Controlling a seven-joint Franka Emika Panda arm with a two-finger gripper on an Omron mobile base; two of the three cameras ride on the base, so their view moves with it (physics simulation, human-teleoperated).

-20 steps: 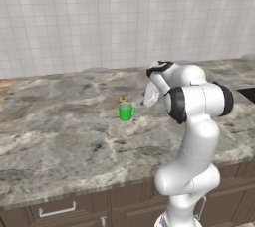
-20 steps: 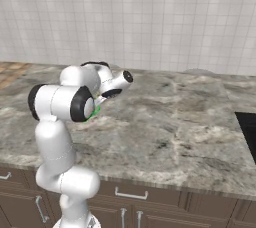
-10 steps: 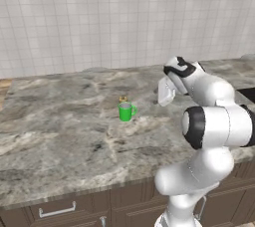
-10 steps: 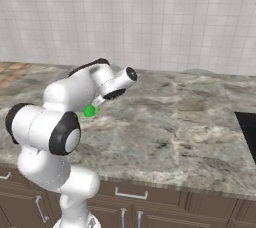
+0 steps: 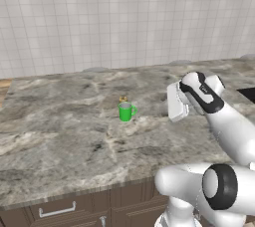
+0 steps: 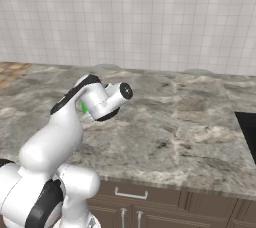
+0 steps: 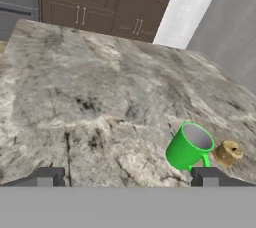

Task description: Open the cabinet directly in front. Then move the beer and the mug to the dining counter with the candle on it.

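Now, left to right in the hand view: bare dining counter, then the mug upright on it, the candle just beside. Gripper empty, tips spread wide. Mug looks delivered. Judgement: pull the arm away high, clear of the mug; beer remains to fetch.

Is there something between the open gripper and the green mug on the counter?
Nothing visible. In the hand view the mug stands free on the counter, just ahead of the gripper, with the candle just to its right.
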